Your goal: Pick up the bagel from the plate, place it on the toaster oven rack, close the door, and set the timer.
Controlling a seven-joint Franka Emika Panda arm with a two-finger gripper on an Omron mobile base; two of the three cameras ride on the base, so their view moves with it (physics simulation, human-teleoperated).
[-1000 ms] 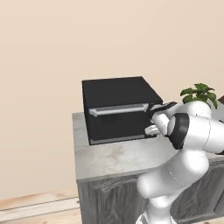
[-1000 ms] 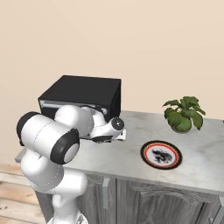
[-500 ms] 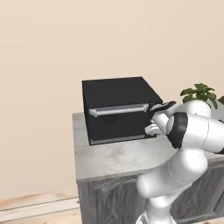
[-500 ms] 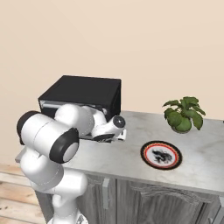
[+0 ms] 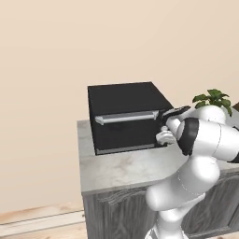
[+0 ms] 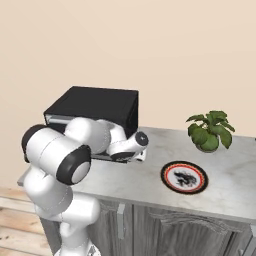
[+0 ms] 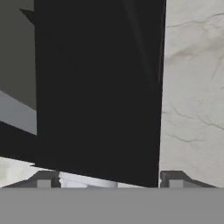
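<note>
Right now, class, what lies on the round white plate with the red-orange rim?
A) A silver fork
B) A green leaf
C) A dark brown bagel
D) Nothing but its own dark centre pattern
D: in the right base view the round white plate with the red-orange rim carries just its dark blotchy centre pattern, with no bagel, fork or leaf resting on it.

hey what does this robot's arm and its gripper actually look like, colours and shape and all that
The arm is glossy white, built from thick rounded segments with dark grey to black bands at the joints. The gripper has two small dark grey finger tips with flat, blocky ends. No cables are visible.
</note>
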